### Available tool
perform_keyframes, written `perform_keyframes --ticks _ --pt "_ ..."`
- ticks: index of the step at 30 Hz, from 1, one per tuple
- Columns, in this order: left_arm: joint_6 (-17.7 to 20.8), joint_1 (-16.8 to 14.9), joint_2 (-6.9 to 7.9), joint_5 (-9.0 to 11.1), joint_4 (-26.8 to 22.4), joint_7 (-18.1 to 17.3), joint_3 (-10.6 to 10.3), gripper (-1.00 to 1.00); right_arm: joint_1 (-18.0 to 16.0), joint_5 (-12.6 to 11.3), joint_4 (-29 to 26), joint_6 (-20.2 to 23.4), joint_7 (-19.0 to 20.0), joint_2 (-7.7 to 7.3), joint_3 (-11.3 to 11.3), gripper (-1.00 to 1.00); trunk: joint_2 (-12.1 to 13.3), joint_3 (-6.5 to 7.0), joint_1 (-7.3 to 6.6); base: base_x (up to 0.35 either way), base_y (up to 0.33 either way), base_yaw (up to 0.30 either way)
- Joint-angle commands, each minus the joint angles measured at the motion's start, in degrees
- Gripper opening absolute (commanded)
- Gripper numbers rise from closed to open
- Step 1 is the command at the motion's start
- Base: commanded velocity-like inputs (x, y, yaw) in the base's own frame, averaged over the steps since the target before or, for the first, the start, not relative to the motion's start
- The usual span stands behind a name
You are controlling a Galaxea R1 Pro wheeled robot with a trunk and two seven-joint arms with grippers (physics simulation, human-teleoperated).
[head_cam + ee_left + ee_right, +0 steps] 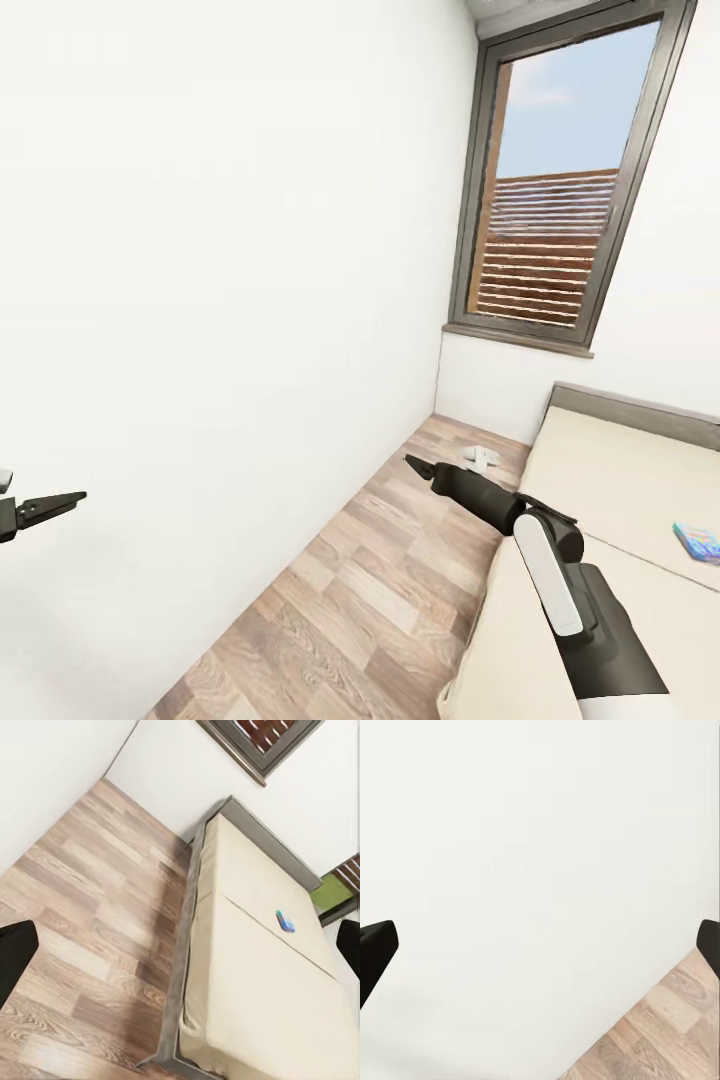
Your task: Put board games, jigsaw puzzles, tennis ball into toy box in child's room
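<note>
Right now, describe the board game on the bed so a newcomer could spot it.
Find the beige bed under the window. On its mattress lies a small flat blue box, the board game, alone on the plain cover. It is the one bright thing there.

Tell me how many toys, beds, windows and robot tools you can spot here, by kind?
Board games: 1
Beds: 1
Windows: 2
Robot tools: 2, the left tool and the right tool
Total: 6

Beige bed (600,470) bearing a blue board game (697,541), wood floor (370,590) with white slippers (480,458)
</note>
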Motion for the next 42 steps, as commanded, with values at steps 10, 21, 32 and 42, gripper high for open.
perform_keyframes --ticks 10,21,32,42 --pt "0.6 -0.1 -0.02 -0.6 0.0 -0.5 0.2 1.0 0.0 0.0 0.0 0.2 0.1 0.01 0.0 1.0 -0.1 0.39 0.06 0.095 0.004 -0.264" --pt "0.6 -0.1 -0.02 -0.6 0.0 -0.5 0.2 1.0 0.0 0.0 0.3 0.2 0.1 0.29 -1.8 1.0 -0.1 0.95 0.06 0.003 0.043 -0.264" --pt "0.7 -0.1 -0.53 -0.9 0.0 -0.5 0.1 1.0 -0.1 -0.1 1.1 0.3 0.0 0.52 -4.0 1.0 -0.1 1.47 0.06 0.0 0.027 -0.264" --pt "0.8 -0.1 -3.63 -2.5 -0.1 -0.5 -4.9 1.0 0.0 -0.1 4.1 0.6 -0.1 0.81 -10.2 1.0 1.9 2.72 -1.04 0.0 0.001 -0.269"
